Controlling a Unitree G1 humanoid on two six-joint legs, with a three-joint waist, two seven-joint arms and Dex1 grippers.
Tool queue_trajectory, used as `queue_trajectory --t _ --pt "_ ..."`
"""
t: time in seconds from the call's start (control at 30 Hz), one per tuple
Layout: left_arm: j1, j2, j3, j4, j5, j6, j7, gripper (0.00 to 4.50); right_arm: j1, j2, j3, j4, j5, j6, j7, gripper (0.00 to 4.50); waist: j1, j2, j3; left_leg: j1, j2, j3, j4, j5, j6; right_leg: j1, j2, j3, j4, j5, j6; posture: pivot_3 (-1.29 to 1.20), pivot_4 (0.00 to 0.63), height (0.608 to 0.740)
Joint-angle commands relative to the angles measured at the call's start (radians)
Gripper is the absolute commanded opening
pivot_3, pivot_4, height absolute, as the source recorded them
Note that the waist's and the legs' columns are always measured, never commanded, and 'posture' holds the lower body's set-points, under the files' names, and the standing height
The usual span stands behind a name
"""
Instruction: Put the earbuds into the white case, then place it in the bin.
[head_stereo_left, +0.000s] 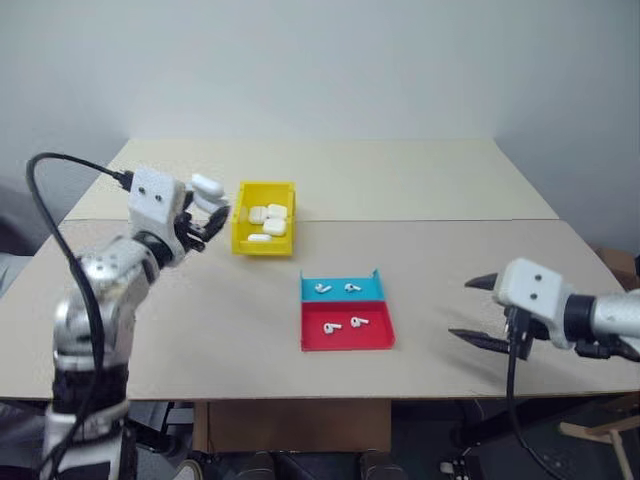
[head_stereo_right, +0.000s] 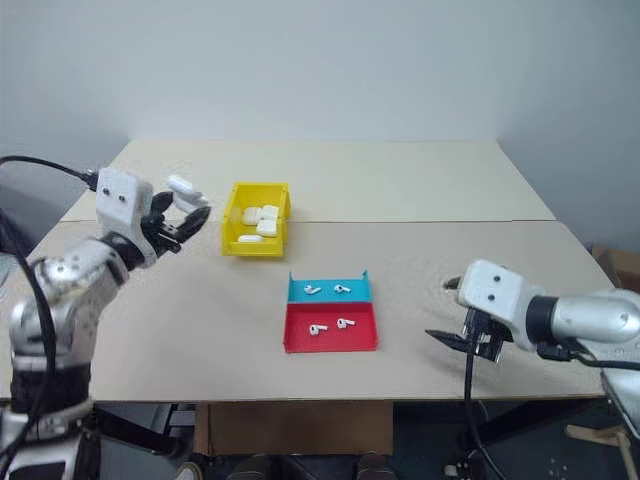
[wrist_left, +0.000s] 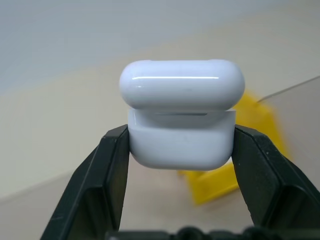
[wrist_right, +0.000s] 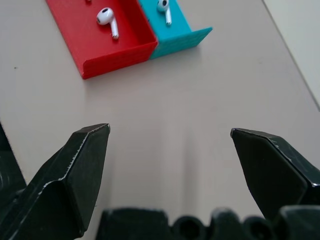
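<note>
Left end effector (wrist_left: 180, 150) is clamped on white case (wrist_left: 181, 120), up beside yellow bin (head_stereo_left: 263, 232). Right end effector (wrist_right: 170, 155) is wide apart above desk (head_stereo_left: 450, 250), w/ nothing in it.

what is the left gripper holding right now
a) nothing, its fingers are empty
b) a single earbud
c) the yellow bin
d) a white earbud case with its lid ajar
d: the left gripper has its two black fingers clamped on the sides of the white case, whose lid sits slightly lifted, with the yellow bin behind it.
</note>
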Motion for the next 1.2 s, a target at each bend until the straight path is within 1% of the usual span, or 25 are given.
queue_trajectory --t 0.03,0.13,0.23,0.27,0.33,0.4,0.47,0.53,0.57,0.63,0.73,0.77,0.83,0.9,1.03,1.2 --pt "0.091 -0.043 0.021 -0.089 -0.058 -0.225 -0.100 2.77 -0.088 -0.043 0.027 -0.049 0.048 0.092 0.008 4.50 0.000 0.000 0.000 0.001 0.000 0.000 0.000 0.000 0.000 0.001 0.000 0.000 0.000 0.000 0.000 0.00 0.150 0.740" --pt "0.190 -0.143 0.012 -0.111 -0.167 -0.441 -0.243 2.77 -0.159 -0.070 0.091 -0.081 0.052 0.130 0.015 4.50 0.002 0.001 0.000 0.004 0.000 0.000 0.001 0.001 0.000 0.003 0.000 0.000 -0.001 -0.001 0.003 0.00 0.150 0.740" --pt "0.270 -0.179 -0.001 -0.070 -0.247 -0.551 -0.402 2.77 -0.191 -0.100 0.171 -0.105 0.010 0.098 0.037 4.50 0.002 0.001 0.000 0.003 0.000 0.001 0.001 0.001 0.000 0.004 0.000 0.000 -0.002 -0.001 0.003 0.00 0.150 0.740" --pt "0.297 -0.194 -0.005 -0.054 -0.285 -0.582 -0.460 2.77 -0.215 -0.092 0.214 -0.108 -0.020 0.083 0.022 4.50 0.001 0.001 -0.001 0.003 0.001 0.001 0.001 0.001 0.000 0.004 0.000 0.000 -0.002 -0.001 0.003 0.00 0.150 0.740" --pt "0.334 -0.228 -0.005 -0.023 -0.348 -0.623 -0.523 2.77 -0.258 -0.064 0.280 -0.107 -0.060 0.064 0.003 4.50 -0.003 0.002 -0.001 0.003 0.001 0.001 0.001 0.001 0.000 0.003 0.000 0.000 -0.002 -0.001 0.003 0.00 0.150 0.740" --pt "0.352 -0.226 -0.017 0.027 -0.345 -0.652 -0.578 2.77 -0.292 -0.040 0.331 -0.098 -0.091 0.032 0.008 4.50 -0.002 0.002 -0.001 0.002 0.001 0.001 0.001 0.001 0.001 0.002 0.001 0.001 -0.001 -0.001 0.003 0.00 0.150 0.740" --pt "0.362 -0.205 -0.034 0.100 -0.341 -0.703 -0.698 2.77 -0.355 -0.016 0.415 -0.078 -0.137 0.015 0.035 4.50 -0.004 0.003 -0.002 0.002 0.001 0.001 0.001 0.001 0.001 0.001 0.001 0.001 -0.001 -0.003 0.006 0.00 0.150 0.740" --pt "0.360 -0.206 -0.039 0.156 -0.356 -0.752 -0.781 2.77 -0.443 0.010 0.503 -0.057 -0.157 0.076 0.077 4.50 -0.006 0.003 -0.002 0.002 0.001 0.001 0.001 0.001 0.001 0.001 0.001 0.001 -0.001 -0.003 0.006 0.00 0.150 0.740" --pt "0.359 -0.211 -0.040 0.183 -0.363 -0.768 -0.810 2.77 -0.509 0.041 0.552 -0.043 -0.146 0.153 0.097 4.50 -0.010 0.003 -0.002 0.002 0.001 0.001 0.001 0.001 0.001 0.001 0.001 0.001 -0.001 -0.003 0.006 0.00 0.150 0.740" --pt "0.368 -0.211 -0.040 0.213 -0.382 -0.770 -0.845 2.77 -0.639 0.109 0.649 -0.012 -0.154 0.290 0.113 4.50 -0.018 0.003 -0.002 0.001 0.001 0.001 0.002 0.001 0.001 0.000 0.001 0.001 -0.001 -0.003 0.005 0.00 0.150 0.740" --pt "0.402 -0.201 -0.030 0.213 -0.438 -0.724 -0.879 2.77 -0.762 0.179 0.745 0.031 -0.171 0.369 0.137 4.50 -0.025 0.003 -0.002 0.001 0.002 0.000 0.001 0.001 0.001 -0.001 0.002 0.001 0.000 -0.001 0.004 0.00 0.150 0.740" --pt "0.416 -0.190 -0.031 0.213 -0.429 -0.722 -0.885 2.77 -0.791 0.194 0.777 0.045 -0.175 0.380 0.153 4.32 -0.025 0.003 -0.002 0.000 0.002 0.000 0.001 0.001 0.001 -0.002 0.002 0.000 0.000 0.000 0.001 0.00 0.150 0.740" --pt "0.426 -0.187 -0.034 0.237 -0.430 -0.761 -0.948 2.77 -0.830 0.208 0.843 0.070 -0.205 0.362 0.179 3.91 -0.025 0.003 -0.002 -0.002 0.002 0.000 0.001 0.000 0.003 -0.003 0.002 0.000 -0.001 0.000 -0.001 0.00 0.150 0.740" --pt "0.434 -0.184 -0.036 0.248 -0.424 -0.788 -0.988 2.77 -0.854 0.231 0.897 0.103 -0.240 0.343 0.187 3.25 -0.021 0.003 -0.002 -0.003 0.002 0.000 0.001 -0.001 0.004 -0.003 0.001 -0.001 -0.001 -0.001 -0.001 0.00 0.150 0.740" --pt "0.446 -0.184 -0.040 0.248 -0.414 -0.816 -1.022 2.77 -0.886 0.304 0.956 0.183 -0.281 0.326 0.188 3.25 -0.023 0.003 -0.002 -0.003 0.002 0.000 0.001 -0.001 0.004 -0.003 0.001 -0.001 -0.001 -0.001 -0.001 0.00 0.150 0.740" --pt "0.479 -0.162 -0.036 0.215 -0.394 -0.815 -1.005 2.77 -0.895 0.354 1.017 0.262 -0.362 0.259 0.199 3.25 -0.027 0.003 -0.002 -0.003 0.002 0.000 0.001 -0.001 0.004 -0.004 0.001 -0.001 0.000 0.000 -0.001 0.00 0.150 0.740"
